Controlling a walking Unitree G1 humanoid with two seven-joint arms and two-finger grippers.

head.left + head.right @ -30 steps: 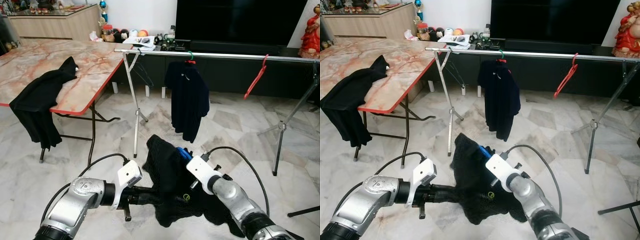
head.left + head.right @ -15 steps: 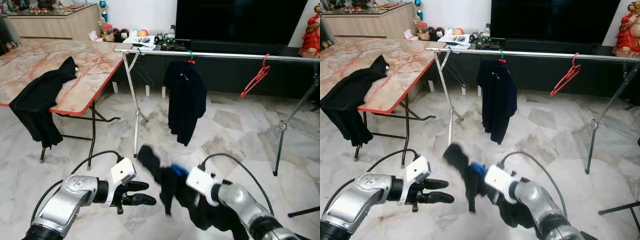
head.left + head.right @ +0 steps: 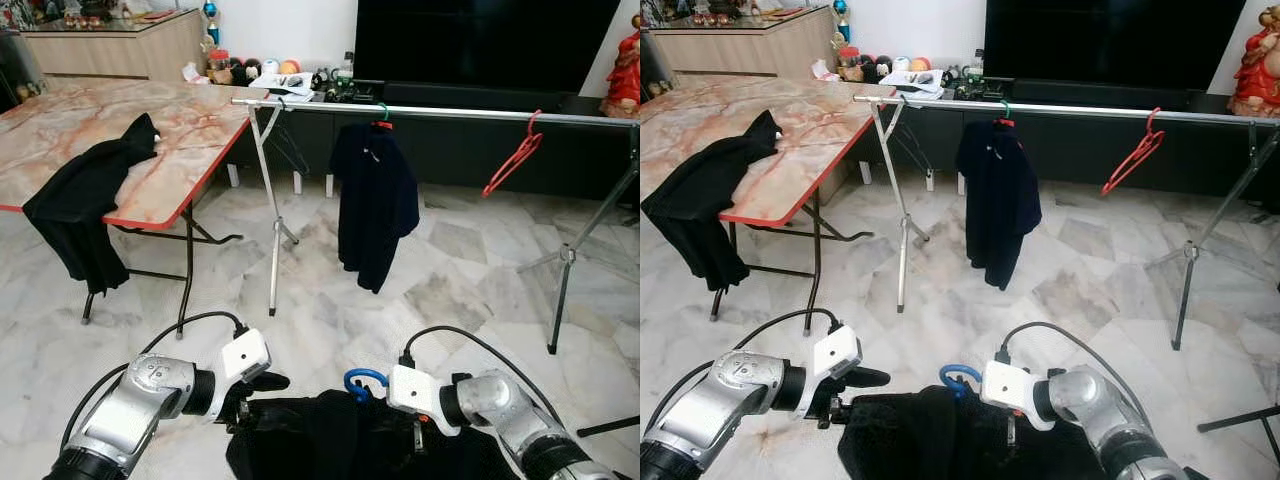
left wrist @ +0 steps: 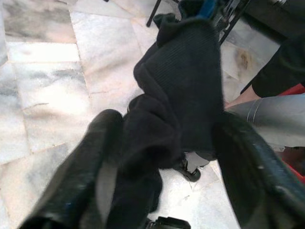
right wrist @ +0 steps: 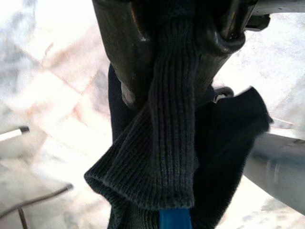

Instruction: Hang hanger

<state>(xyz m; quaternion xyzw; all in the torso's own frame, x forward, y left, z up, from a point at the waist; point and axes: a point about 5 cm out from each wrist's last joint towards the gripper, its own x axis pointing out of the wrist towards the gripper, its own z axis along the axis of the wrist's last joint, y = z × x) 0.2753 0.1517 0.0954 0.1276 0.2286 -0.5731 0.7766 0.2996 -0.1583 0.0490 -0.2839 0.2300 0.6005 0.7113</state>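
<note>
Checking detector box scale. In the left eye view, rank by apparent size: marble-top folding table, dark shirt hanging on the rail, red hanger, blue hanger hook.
1. Marble-top folding table
2. Dark shirt hanging on the rail
3. Red plastic hanger
4. Blue hanger hook, though it sits nearest the camera, which flatters it.

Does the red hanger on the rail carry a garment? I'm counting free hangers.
No, the red hanger hangs bare on the rail, apart from the dark shirt further along.

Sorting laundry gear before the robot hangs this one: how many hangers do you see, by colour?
Blue: 1, the blue hanger inside the black garment held by the right gripper
Green: 1, the green hanger carrying the dark shirt on the rail
Red: 1, the red hanger hanging bare on the rail
Dark: 1, the wire hanger hanging bare on the rail near the left stand
Total: 4
</note>
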